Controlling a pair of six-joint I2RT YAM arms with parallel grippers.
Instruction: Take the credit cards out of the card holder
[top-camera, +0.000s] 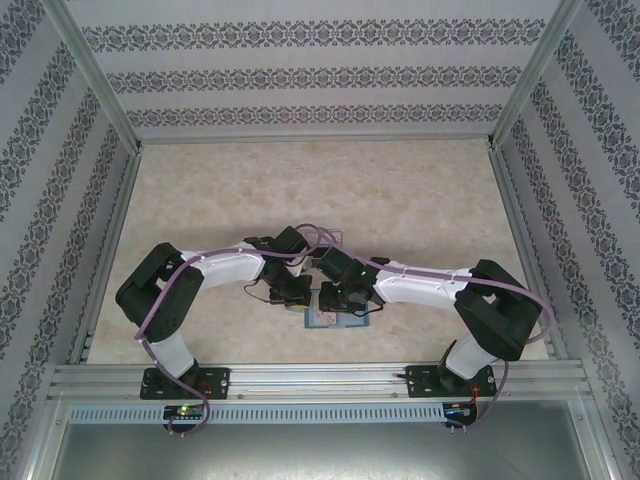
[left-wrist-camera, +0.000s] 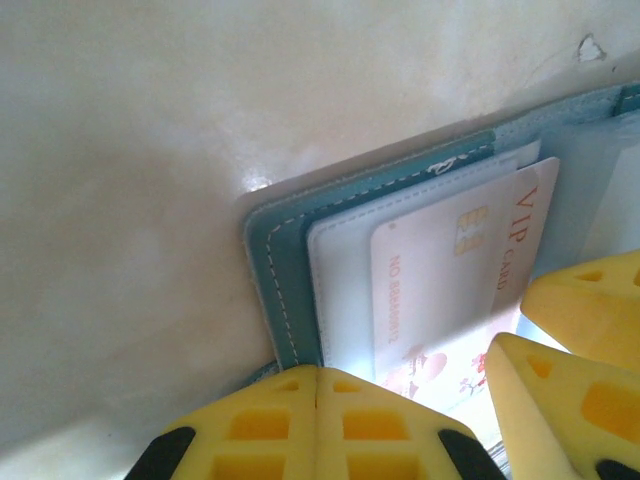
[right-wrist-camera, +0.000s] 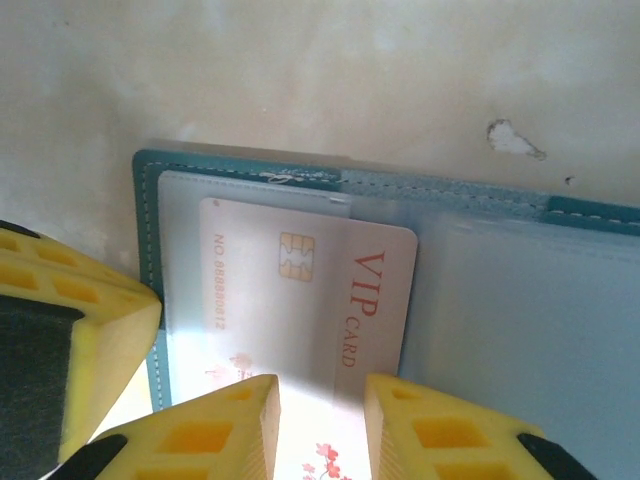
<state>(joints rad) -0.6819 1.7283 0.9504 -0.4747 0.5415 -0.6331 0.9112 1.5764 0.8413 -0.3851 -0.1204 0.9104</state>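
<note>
The teal card holder (right-wrist-camera: 145, 200) lies open and flat on the table, its pale blue inside facing up. A white credit card (right-wrist-camera: 300, 300) with a gold chip and red "VIP CARD" lettering sticks partly out of the clear sleeve on its left half. My right gripper (right-wrist-camera: 320, 385) hovers over the card's near end, open, with the card flat beneath the gap. My left gripper (left-wrist-camera: 318, 372) is shut on the holder's (left-wrist-camera: 285, 270) left edge beside the card (left-wrist-camera: 430, 290). From above, both grippers (top-camera: 293, 292) (top-camera: 345, 298) meet over the holder (top-camera: 335, 320).
The holder rests on a beige marbled tabletop (top-camera: 320, 190) near its front middle. Metal frame rails (top-camera: 320, 378) run along the near edge, and patterned walls stand on three sides. A small white chip (right-wrist-camera: 510, 137) marks the surface beyond the holder.
</note>
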